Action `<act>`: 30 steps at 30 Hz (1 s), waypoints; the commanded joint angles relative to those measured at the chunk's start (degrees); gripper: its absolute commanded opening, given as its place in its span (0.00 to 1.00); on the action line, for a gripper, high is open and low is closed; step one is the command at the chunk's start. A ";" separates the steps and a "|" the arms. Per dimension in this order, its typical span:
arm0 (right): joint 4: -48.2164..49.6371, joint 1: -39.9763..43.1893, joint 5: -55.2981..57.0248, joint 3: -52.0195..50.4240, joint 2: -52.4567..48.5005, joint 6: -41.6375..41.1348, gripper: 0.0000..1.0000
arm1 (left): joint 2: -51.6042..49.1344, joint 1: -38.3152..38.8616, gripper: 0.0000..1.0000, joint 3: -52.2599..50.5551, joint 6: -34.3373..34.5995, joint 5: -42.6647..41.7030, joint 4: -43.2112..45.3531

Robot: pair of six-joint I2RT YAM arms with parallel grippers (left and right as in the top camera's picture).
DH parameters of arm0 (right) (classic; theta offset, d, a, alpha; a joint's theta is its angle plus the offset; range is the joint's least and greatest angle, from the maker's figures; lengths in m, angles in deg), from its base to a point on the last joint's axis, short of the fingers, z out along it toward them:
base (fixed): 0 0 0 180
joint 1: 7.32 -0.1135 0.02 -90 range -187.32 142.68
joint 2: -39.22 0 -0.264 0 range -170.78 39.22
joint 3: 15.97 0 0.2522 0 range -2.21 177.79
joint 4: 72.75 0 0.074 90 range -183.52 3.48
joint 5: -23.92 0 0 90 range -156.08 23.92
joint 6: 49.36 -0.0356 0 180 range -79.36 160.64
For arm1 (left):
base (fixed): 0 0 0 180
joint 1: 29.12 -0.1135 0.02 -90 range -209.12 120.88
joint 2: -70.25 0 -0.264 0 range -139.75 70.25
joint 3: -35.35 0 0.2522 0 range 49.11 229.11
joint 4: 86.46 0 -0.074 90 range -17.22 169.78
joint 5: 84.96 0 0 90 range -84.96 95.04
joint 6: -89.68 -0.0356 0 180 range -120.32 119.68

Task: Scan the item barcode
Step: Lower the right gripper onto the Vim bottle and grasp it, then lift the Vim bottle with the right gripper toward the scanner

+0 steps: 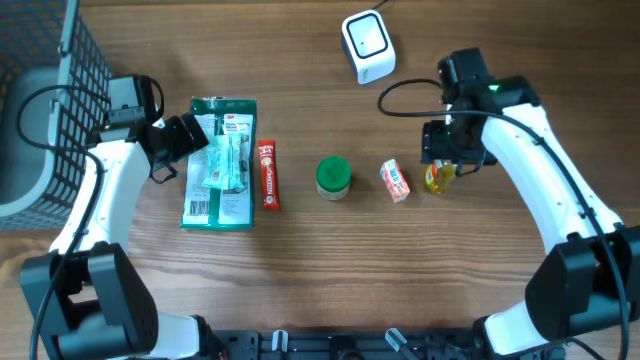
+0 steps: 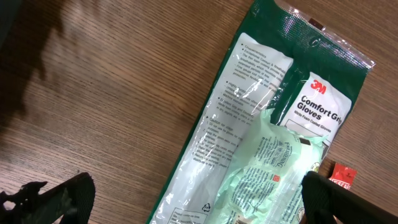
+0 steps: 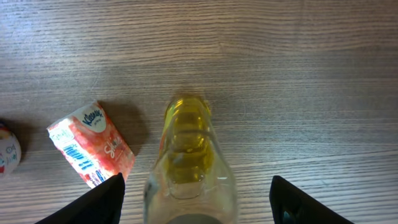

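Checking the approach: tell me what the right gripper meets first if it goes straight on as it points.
The right gripper points down at the yellow bottle, which stands in line between its open jaws. It would probably meet the bottle's top first, though depth is unclear.

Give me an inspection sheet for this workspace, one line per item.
Surface: wooden table, bare between items.
Job's things: white scanner at the far edge; yellow bottle upright between the right fingers.
Clutter: tissue pack, green jar, red tube, gloves pack with a pale green packet lying on it.
Fingers: left fingers wide open over the gloves pack; right fingers open either side of the bottle, gaps showing.
Cables: black cable looping by the right arm; another over the basket.
Surroundings: wire basket at the left edge.
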 commanded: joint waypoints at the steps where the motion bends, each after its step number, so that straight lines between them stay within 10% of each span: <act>1: -0.04 0.13 -2.84 -0.61 -0.61 1.09 0.75 | 1.20 -0.22 1.00 0.52 0.33 -0.46 0.17; 15: 5.38 0.13 -2.80 -5.88 -0.61 1.09 0.69 | 1.20 -0.22 1.00 0.52 0.33 -0.46 0.17; 30: 5.03 0.42 -4.92 -3.82 4.44 1.11 0.39 | 1.20 -0.22 1.00 0.52 0.33 -0.46 0.17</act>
